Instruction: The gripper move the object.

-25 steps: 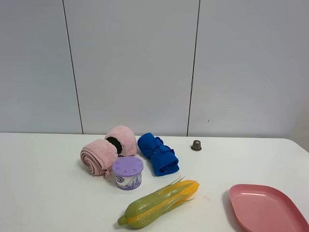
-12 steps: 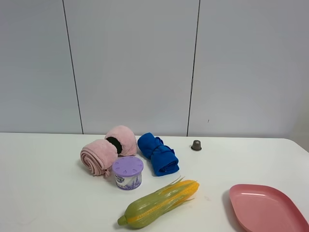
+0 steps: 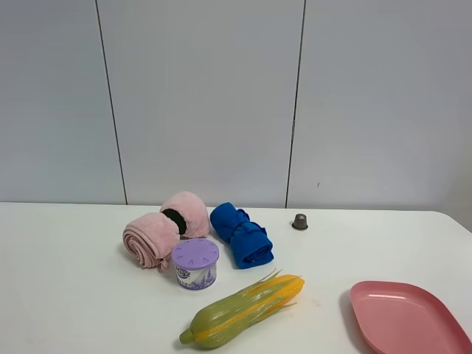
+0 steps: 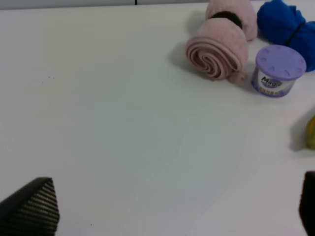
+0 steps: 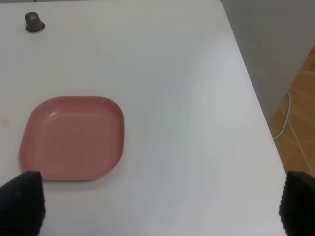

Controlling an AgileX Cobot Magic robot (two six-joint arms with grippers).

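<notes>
The object, a small round tub (image 3: 195,263) with a lilac dotted lid and a white-purple label, stands upright on the white table (image 3: 66,295) in front of the pink towel roll. It also shows in the left wrist view (image 4: 278,70). No gripper shows in the exterior high view. My left gripper (image 4: 170,211) is open and empty, well away from the tub, with only its black fingertips (image 4: 30,206) showing. My right gripper (image 5: 160,204) is open and empty, near the pink plate (image 5: 74,137) and far from the tub.
A pink towel roll (image 3: 151,237) and a blue rolled cloth (image 3: 242,235) lie behind the tub. A toy corn cob (image 3: 243,310) lies in front of it. A pink plate (image 3: 404,317) is at the front right. A tiny brown capsule (image 3: 299,221) stands at the back. The table's right edge (image 5: 256,98) drops to the floor.
</notes>
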